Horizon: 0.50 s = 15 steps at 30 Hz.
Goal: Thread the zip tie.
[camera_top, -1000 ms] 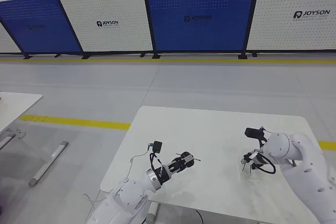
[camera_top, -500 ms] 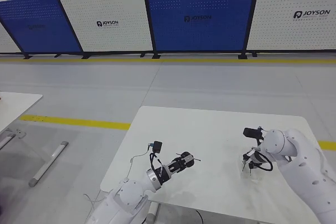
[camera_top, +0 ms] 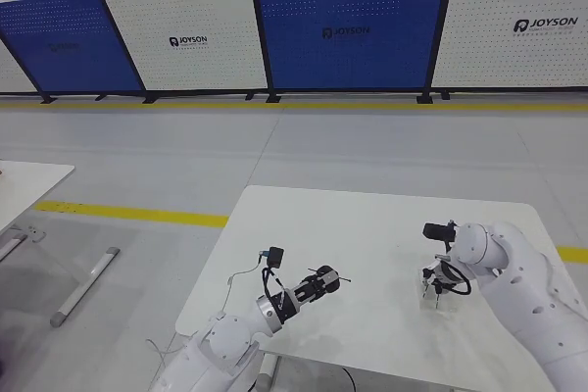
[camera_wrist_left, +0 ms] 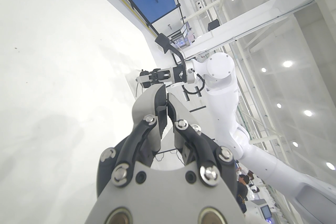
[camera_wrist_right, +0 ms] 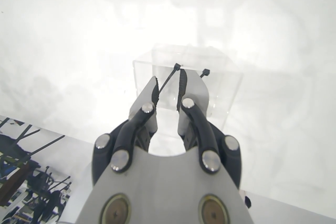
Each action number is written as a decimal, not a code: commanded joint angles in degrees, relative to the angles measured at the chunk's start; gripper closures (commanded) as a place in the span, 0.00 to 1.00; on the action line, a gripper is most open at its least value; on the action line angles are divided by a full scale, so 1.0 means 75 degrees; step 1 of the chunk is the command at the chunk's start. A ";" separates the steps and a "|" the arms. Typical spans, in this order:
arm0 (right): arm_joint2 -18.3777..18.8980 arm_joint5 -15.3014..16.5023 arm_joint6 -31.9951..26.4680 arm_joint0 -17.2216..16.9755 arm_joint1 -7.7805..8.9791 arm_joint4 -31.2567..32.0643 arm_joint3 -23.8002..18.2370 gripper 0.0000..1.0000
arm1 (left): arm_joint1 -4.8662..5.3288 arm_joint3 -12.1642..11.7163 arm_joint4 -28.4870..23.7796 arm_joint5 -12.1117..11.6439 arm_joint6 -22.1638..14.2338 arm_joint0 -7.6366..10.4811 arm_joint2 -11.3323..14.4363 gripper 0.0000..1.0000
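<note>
My right gripper (camera_wrist_right: 168,78) is open at a small clear box (camera_wrist_right: 225,93) on the right part of the white table (camera_top: 372,225). A black zip tie (camera_wrist_right: 170,74) stands slanted in the box, its strap between the two fingers and its head just past the tips. A second zip tie head (camera_wrist_right: 205,72) pokes up beside the far finger. From above, the right gripper (camera_top: 433,280) hangs over the clear box (camera_top: 432,297). My left gripper (camera_wrist_left: 164,93) is shut on a thin black zip tie (camera_top: 344,280) well in from the table's front edge, pointing toward the right gripper (camera_wrist_left: 143,78).
The table's front edge runs under the left arm. Bare white tabletop lies between the two arms and behind them. Blue and white panels (camera_top: 353,44) stand far off across the floor.
The right arm has swung slightly left, carrying its gripper a little further over the clear box. The left arm has kept still.
</note>
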State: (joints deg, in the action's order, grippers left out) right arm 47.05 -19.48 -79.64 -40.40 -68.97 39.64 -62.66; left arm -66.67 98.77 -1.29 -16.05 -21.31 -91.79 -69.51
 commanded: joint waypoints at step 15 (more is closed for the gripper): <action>0.0093 0.0000 0.0000 0.0074 -0.0304 0.0409 0.0382 0.93 | 0.0000 0.0000 0.0000 0.0000 0.0000 0.0000 0.0000 1.00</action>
State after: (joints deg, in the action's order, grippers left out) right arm 47.71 -19.48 -79.64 -39.85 -71.19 42.58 -59.90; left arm -66.67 98.77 -1.29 -16.05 -21.31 -91.79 -69.51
